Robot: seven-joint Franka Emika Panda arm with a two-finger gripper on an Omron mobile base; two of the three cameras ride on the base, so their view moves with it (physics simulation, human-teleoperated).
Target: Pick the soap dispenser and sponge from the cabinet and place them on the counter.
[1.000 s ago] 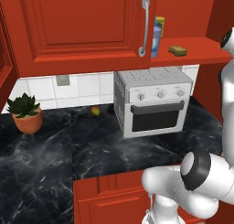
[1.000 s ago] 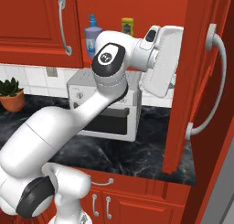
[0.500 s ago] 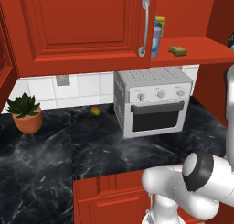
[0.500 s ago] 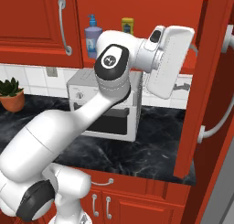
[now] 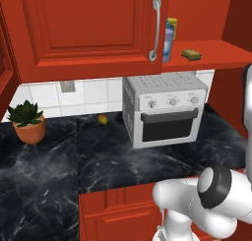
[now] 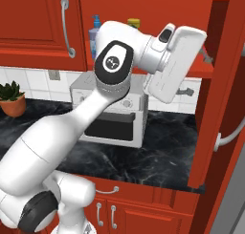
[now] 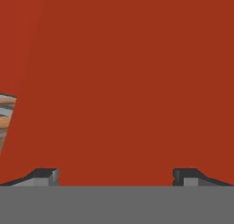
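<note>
The red cabinet point(image 5: 88, 28) has its left door shut and its right door point(image 6: 222, 85) swung wide open. On its shelf stands the lavender soap dispenser point(image 5: 168, 43), half behind the left door's edge; its blue pump top shows on the soap dispenser point(image 6: 94, 35) in the right base view. The tan sponge point(image 5: 191, 53) lies on the shelf to its right. My gripper point(image 6: 205, 54) is at shelf height, facing the open door's inner face. In the hand view the gripper point(image 7: 115, 176) is open, with only red wood ahead. The black marble counter point(image 5: 59, 161) runs below.
A silver toaster oven point(image 5: 165, 109) stands on the counter under the shelf. A potted plant point(image 5: 28, 122) sits at the left, and a small fruit point(image 5: 102, 119) lies by the wall. A yellow bottle point(image 6: 134, 23) stands behind the dispenser. The open door's handle point(image 6: 229, 135) juts out low right.
The right cabinet door has swung farther open to the right. My hand has followed it a little to the right, still open.
</note>
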